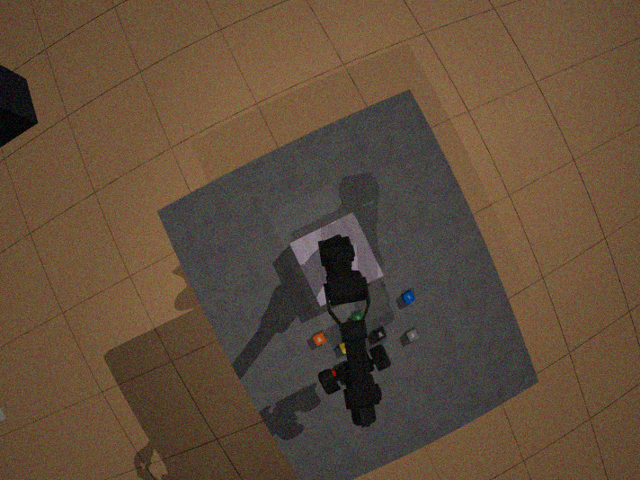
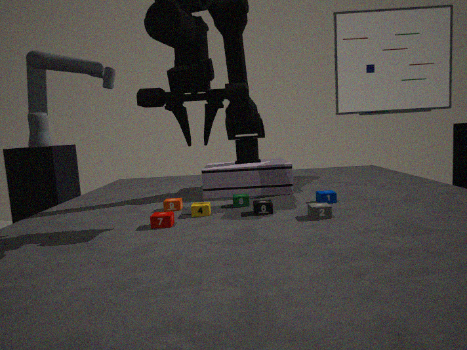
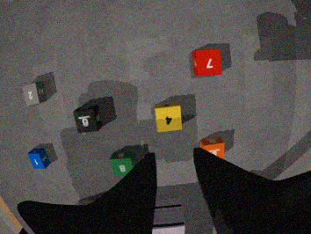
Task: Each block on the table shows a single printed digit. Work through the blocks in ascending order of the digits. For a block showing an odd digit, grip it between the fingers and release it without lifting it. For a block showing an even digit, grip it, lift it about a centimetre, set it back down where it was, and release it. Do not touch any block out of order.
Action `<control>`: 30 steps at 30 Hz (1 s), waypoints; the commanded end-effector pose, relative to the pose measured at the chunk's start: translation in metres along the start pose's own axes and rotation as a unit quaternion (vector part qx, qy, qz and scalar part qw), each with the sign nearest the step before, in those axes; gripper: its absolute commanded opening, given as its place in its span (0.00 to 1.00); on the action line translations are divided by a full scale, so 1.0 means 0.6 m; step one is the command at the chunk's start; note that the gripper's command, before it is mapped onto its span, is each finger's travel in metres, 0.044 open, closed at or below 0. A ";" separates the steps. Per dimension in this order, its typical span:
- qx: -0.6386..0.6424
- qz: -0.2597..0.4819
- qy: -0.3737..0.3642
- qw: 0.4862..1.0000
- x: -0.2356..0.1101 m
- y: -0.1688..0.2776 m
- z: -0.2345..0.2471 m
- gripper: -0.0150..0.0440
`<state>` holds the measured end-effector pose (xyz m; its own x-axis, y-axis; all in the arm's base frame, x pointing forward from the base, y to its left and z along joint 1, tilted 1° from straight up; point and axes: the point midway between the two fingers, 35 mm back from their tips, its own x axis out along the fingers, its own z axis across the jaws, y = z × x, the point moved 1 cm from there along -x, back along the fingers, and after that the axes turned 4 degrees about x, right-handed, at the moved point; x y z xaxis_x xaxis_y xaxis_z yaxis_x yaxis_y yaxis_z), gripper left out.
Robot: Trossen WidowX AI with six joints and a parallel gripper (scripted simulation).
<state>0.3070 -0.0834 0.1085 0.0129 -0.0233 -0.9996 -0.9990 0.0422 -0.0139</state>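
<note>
Seven small numbered cubes on the grey bench: blue 1, grey 2, yellow 4, black 6, red 7, green 8 and orange 9. Black fingers high above the yellow cube, nearly closed, holding nothing.

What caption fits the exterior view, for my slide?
Gripper, shut and empty, hangs high above seven numbered blocks on the table.

Grey table: 7 digit blocks, arm base.

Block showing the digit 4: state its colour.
Yellow block, with a dark digit; clearest in the wrist view.
</note>
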 end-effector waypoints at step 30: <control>-0.003 0.002 -0.005 1.000 0.149 0.027 0.190 0.93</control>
<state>0.2991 0.0296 0.0253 0.0245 -0.0107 -0.9996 -0.9992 0.0310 -0.0249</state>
